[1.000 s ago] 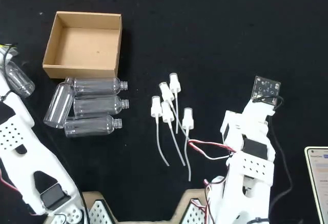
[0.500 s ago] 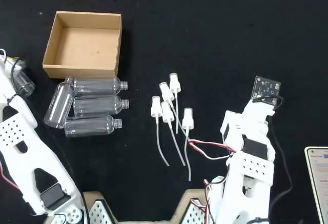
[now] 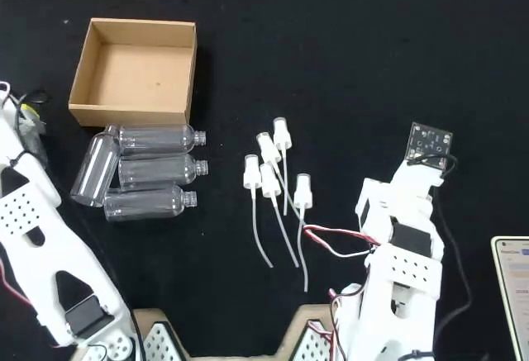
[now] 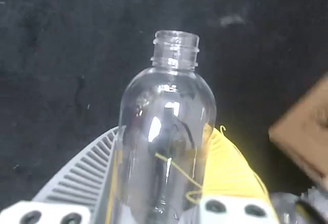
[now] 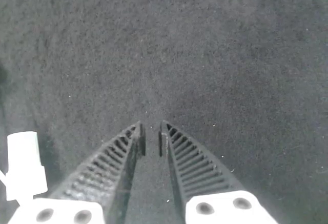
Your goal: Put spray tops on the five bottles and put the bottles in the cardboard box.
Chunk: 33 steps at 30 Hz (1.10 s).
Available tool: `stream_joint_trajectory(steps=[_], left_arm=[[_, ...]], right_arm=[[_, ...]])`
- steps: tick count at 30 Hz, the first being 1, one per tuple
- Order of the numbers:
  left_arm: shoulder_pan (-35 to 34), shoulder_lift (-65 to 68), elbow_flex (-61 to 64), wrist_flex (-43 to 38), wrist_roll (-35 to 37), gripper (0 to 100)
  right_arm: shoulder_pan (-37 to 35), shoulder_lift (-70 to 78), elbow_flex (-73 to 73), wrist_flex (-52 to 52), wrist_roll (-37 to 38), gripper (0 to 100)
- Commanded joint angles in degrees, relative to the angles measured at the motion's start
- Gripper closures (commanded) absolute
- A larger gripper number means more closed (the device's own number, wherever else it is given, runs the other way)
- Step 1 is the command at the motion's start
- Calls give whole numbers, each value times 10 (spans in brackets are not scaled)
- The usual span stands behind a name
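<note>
the left gripper [image 4: 166, 131] clasps a clear plastic bottle [image 4: 166, 96] round its body, over the table [image 4: 61, 39] near the cardboard box [image 4: 302, 131]. it looks light, slick and thin-walled, so a gentle mid-body hold leaves the threaded neck [image 4: 176, 47] free. the right gripper [image 5: 151, 138] is closed, empty.
</note>
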Motion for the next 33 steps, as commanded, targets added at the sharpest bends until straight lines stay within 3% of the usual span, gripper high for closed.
stream_joint_trajectory(steps=[1,7,17,28,33], left_arm=[[-32,-18,-47,30,-54,894],[-77,-33,58,31,-69,894],[-135,-237,378,21,-204,894],[-157,-447,815,-211,-291,894],[-158,-572,931,-251,-322,893]], right_arm=[[-5,-13,-4,-22,6,938],[-6,-13,-4,-22,6,938],[-6,-13,-4,-22,6,938],[-6,-13,-4,-22,6,938],[-6,-13,-4,-22,6,938]])
